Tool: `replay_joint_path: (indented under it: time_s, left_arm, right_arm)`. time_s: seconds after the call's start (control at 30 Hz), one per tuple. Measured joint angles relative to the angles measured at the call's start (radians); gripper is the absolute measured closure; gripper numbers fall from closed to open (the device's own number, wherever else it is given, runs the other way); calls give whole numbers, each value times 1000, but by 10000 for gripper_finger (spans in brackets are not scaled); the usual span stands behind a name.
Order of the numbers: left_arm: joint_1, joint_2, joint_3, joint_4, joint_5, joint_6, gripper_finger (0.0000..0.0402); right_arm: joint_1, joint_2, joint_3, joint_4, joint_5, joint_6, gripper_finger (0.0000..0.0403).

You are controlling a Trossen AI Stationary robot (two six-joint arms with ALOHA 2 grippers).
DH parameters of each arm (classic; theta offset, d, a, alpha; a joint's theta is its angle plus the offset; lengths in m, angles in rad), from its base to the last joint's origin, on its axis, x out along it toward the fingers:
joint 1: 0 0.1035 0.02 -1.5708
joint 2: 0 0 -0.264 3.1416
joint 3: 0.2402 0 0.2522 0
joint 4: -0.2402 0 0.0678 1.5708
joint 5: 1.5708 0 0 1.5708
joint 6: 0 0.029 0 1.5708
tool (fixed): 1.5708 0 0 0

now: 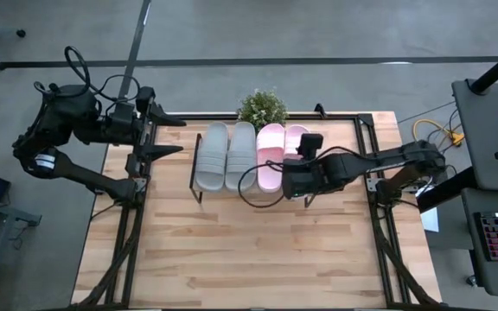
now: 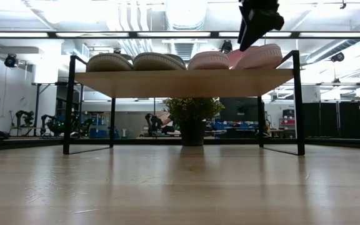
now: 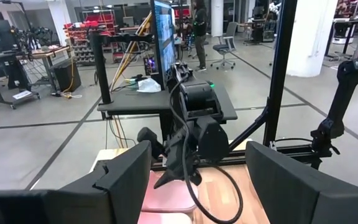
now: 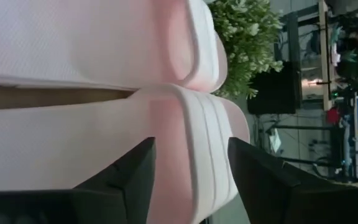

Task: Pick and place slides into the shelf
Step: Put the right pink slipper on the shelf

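The wooden table (image 1: 258, 250) lay bare across its near half, with an open workshop hall behind it. On the table's middle stood the shelf (image 2: 183, 82), carrying all four slides side by side: the grey-green pair (image 1: 226, 155) to the left, then the pink pair, with one pink slide (image 1: 270, 154) beside the grey ones and the last pink slide (image 2: 262, 56) at the right end.

The right gripper (image 1: 294, 177) hovered low over that last slide, and the right wrist view showed its two fingers (image 4: 132, 177) spread to either side of the slide's strap (image 4: 194, 149), apart from it rather than pinching. The jaws were closing, so the step in hand appeared to be gripping the fourth slide again to adjust it on the shelf. The slide seemed slightly tilted against its partner in the low view.

The next move would call for a grip on the strap, without dragging the slide off the plank.

Behind the shelf stood a potted plant (image 1: 262, 108). At the far left edge, the left gripper (image 1: 164, 135) waited with fingers spread, holding nothing.
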Motion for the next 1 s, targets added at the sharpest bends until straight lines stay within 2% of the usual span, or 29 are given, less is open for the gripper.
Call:
replay_joint_path:
  time_s: [0.17,0.4,0.7,0.83,1.0]
  left_arm:
    - [0,-2,0,-3,0,-1,155]
    - [0,-5,0,-3,0,-1,155]
    - [0,-5,0,-3,0,-1,155]
    - [0,-5,0,-3,0,-1,155]
    - [0,-5,0,-3,1,-1,155]
  right_arm:
    - [-3,12,-8,1,48,54,225]
    - [-7,5,-52,-6,49,74,242]
    - [-28,5,-80,15,52,187,266]
    - [-34,5,-85,36,54,188,293]
    - [-33,4,-100,56,60,188,349]
